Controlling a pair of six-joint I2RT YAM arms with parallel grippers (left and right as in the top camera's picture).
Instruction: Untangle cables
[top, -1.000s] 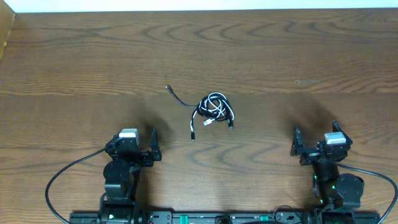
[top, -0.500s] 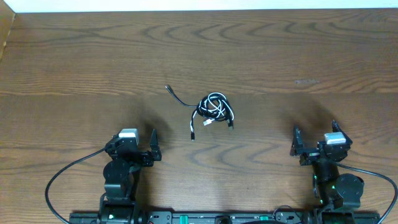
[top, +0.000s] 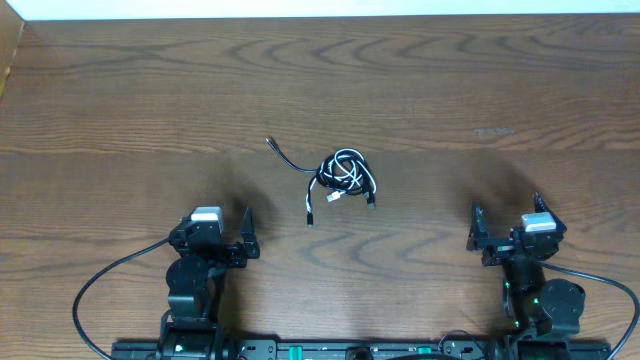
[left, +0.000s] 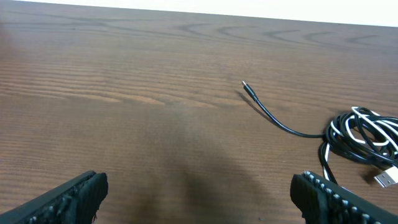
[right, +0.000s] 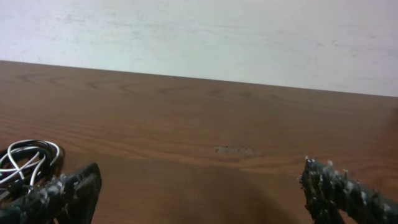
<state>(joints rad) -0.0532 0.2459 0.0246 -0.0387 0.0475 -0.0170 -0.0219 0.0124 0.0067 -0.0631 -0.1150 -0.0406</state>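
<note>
Left pincer (top: 216, 232) hovers spread and empty above the bench (top: 450, 80). The tangled cables (top: 343, 172), black and 1 white, lie centre, well apart from both arms. Right pincer (top: 507, 222) gapes likewise. Untangling appears unstarted; next likely calls for reaching a loose end.

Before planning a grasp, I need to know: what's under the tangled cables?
Bare wooden table shows around the cables; anything beneath their overlapping loops is hidden.

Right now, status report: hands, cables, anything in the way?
Left hand open, empty; right hand open, empty. Tangled bundle of thin black and white cables ahead of both, untouched, one black end trailing out. No obstruction seen.
</note>
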